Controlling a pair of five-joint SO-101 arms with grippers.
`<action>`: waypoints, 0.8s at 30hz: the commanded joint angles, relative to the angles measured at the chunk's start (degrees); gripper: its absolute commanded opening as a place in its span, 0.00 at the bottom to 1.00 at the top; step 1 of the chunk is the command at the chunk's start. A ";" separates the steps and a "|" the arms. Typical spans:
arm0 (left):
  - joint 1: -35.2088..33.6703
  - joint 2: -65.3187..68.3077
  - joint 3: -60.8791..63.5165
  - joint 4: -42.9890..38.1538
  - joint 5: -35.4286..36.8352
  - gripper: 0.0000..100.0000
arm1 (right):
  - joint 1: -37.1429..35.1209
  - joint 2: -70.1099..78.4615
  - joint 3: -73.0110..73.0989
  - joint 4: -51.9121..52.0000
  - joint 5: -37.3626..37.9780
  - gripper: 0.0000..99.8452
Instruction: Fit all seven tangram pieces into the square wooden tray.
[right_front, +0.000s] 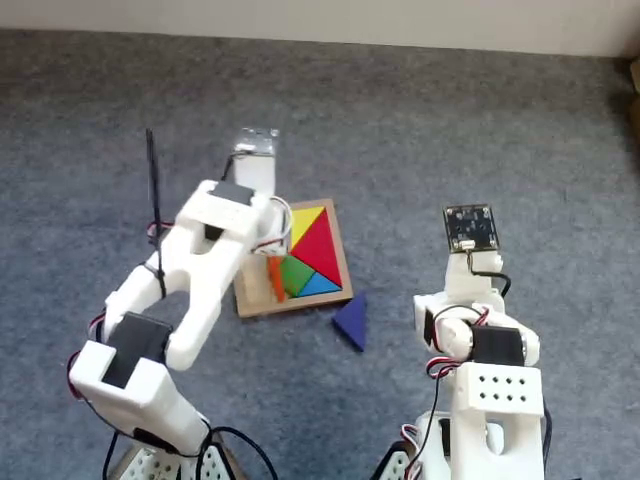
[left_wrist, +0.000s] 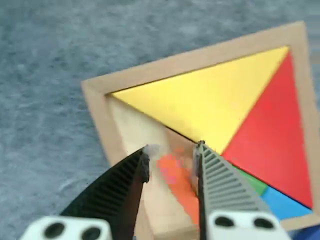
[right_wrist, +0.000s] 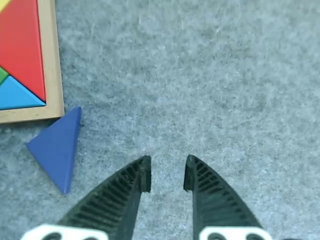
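Grey felt-like cloth (right_front: 450, 120) covers the table. At the left of the high view, the white left arm (right_front: 190, 270) stretches forward over the square wooden tray (right_front: 337, 240). The left gripper (left_wrist: 172, 155) hangs above the tray's bare left part, its jaws opening around an orange piece (left_wrist: 175, 172). The piece is being let go, tilted on edge in the tray beside the green piece. Four pieces lie flat in the tray. A large yellow triangle (left_wrist: 210, 100) sits along the far side and a large red triangle (left_wrist: 270, 135) along the right side, the two touching along one long edge. A green piece (left_wrist: 252, 182) is tucked below them towards the middle. A small light blue triangle (left_wrist: 282, 202) sits in the near right corner, against the red one. Just off that corner, on the cloth, lies a dark blue triangle (right_front: 352, 322), very near the rim but apart from it. Farther right stands the right arm (right_front: 490, 370), drawn back towards its base. The right gripper (right_wrist: 166, 172) is poised over plain cloth with its jaws a little apart and nothing between them, the dark blue triangle well off to one side of it.
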 joint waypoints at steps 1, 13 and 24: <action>-3.56 -2.95 -4.18 2.37 0.70 0.17 | -0.31 -1.27 -0.13 -1.10 -0.09 0.11; -3.74 -3.03 -18.77 22.07 -4.04 0.17 | -0.31 -1.27 -0.13 -1.01 -0.09 0.11; 5.41 -3.12 -21.49 28.13 -6.95 0.17 | -0.31 -1.27 -0.04 -1.10 -0.09 0.11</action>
